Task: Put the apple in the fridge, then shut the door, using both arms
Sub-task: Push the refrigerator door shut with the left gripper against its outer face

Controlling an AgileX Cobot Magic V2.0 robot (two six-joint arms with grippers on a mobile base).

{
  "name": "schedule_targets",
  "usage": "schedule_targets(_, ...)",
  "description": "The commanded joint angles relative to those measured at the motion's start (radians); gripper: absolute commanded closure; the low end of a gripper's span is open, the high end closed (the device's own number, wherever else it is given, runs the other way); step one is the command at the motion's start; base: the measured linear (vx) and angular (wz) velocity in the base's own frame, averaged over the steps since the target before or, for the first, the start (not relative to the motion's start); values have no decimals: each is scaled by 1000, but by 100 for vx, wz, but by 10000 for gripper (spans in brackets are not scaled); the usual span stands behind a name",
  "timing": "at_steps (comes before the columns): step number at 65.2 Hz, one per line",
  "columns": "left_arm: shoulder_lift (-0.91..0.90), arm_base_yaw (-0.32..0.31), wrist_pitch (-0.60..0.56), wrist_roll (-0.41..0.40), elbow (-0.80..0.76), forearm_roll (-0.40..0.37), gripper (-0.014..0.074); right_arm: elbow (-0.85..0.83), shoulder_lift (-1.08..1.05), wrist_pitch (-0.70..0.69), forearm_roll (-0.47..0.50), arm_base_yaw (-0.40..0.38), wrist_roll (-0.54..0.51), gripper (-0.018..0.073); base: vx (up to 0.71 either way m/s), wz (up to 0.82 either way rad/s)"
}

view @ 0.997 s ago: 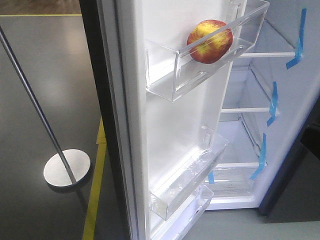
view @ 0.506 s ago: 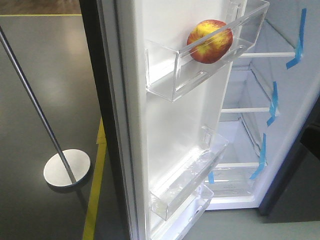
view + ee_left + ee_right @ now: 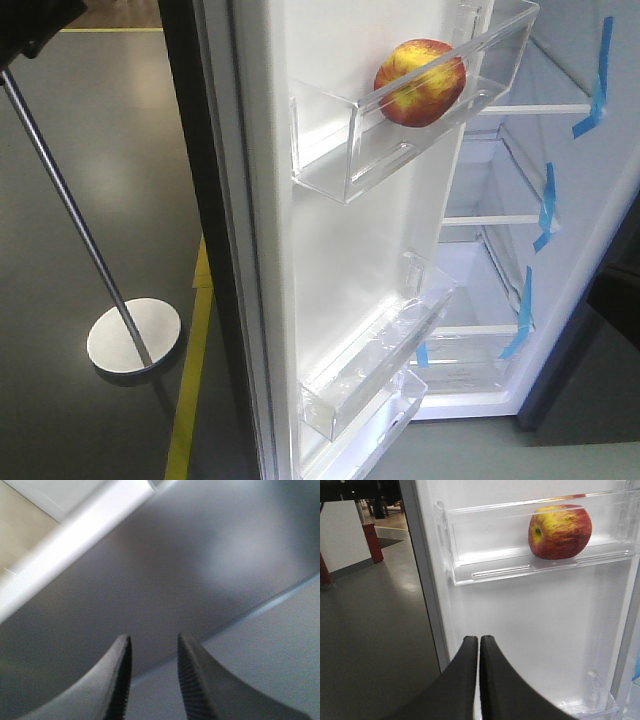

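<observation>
Since a moment ago a dark shape point(image 3: 40, 25) has entered left of the door point(image 3: 340, 260), likely my left arm. The apple point(image 3: 420, 82) rests in the door's upper bin point(image 3: 340, 150), so placing looks done. My left gripper point(image 3: 152, 675), slightly spread and empty, faces dark grey, probably the door's outer side, ready to push. My right gripper point(image 3: 479, 670) is pressed together below the bin.

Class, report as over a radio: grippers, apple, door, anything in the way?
Left gripper open, empty. Right gripper shut, empty. Apple in upper bin; door open. Nothing seen blocking its swing.
</observation>
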Motion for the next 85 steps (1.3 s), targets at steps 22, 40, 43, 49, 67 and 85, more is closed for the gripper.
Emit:
schedule_targets(22,202,-4,393,138,-220,-276,351,-23,6,-25,50,-4,-8,562,0,0)
schedule_targets(40,218,-75,497,142,-282,-276,351,-23,6,-26,51,-4,-8,562,0,0)
schedule_targets(43,218,-88,498,142,-287,-276,351,-23,6,-28,51,-4,-8,562,0,0)
schedule_targets(49,218,-116,511,142,-289,-276,351,-23,6,-36,53,-4,-8,562,0,0)
schedule_targets(67,218,-217,530,142,-289,-276,352,-23,6,-36,53,-4,-8,562,0,0)
schedule_targets(85,218,-363,539,238,-289,-270,352,-23,6,-36,60,-4,-8,562,0,0)
